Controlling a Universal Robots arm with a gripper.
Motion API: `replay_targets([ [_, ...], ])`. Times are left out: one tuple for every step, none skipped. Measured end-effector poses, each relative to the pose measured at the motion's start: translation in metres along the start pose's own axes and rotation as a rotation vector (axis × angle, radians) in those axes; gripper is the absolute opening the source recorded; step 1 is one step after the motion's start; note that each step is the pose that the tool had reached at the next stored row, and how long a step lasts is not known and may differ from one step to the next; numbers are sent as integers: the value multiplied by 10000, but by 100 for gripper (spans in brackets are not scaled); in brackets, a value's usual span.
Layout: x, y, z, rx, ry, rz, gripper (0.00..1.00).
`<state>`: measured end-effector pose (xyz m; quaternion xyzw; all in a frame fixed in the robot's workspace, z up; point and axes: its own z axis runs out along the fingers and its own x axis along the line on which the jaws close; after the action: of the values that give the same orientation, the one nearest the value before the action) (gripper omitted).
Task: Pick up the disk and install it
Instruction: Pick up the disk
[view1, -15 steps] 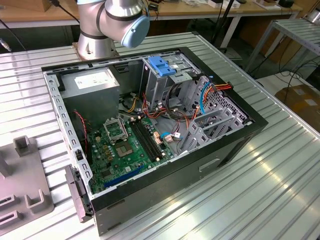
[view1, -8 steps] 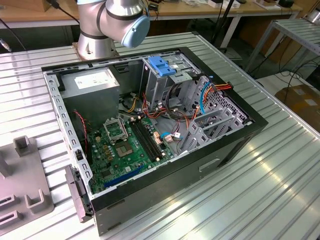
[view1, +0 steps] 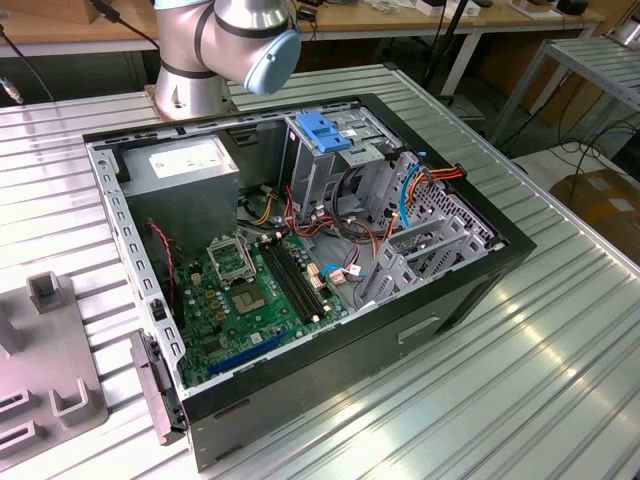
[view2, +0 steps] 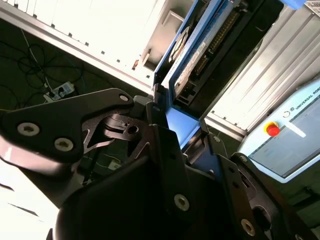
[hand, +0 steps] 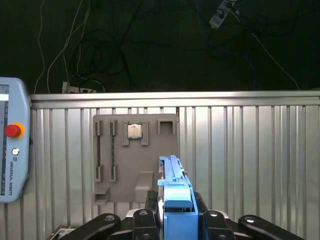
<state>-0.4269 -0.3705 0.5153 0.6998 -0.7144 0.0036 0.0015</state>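
Gripper (hand: 176, 212) is clamped on the disk (hand: 172, 175), seemingly carried aloft mid-transfer, and squaring it to the cage (view1: 305, 165) is called for before insertion.

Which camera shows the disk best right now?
The second wrist view: it shows the disk with black body, connector and blue rails, clamped in the hand. The first wrist view sees it edge-on, blue rail foremost. The exterior view covers the computer case.

Setting: robotics lab or workshop. Evidence: slatted aluminium surface (view1: 540, 370); robot arm (view1: 225, 40) mounted at upper left of the exterior view; opened computer case (view1: 470, 290); teach pendant (hand: 12, 145); loose floor cables (hand: 125, 45); wooden benches (view1: 60, 30) behind.
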Motion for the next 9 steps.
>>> replay_targets([
  [-1, -38, 0, -1, 0, 0, 37],
  [-2, -95, 0, 0, 0, -1, 37],
  [-3, -131, 0, 0, 0, 0, 37],
  [-3, -159, 1, 0, 0, 0, 37],
  [-5, -213, 0, -1, 0, 0, 37],
  [-5, -240, 1, 0, 0, 0, 37],
  [-6, -263, 1, 0, 0, 0, 37],
  [-6, -298, 1, 0, 0, 0, 37],
  [-7, -323, 1, 0, 0, 0, 37],
])
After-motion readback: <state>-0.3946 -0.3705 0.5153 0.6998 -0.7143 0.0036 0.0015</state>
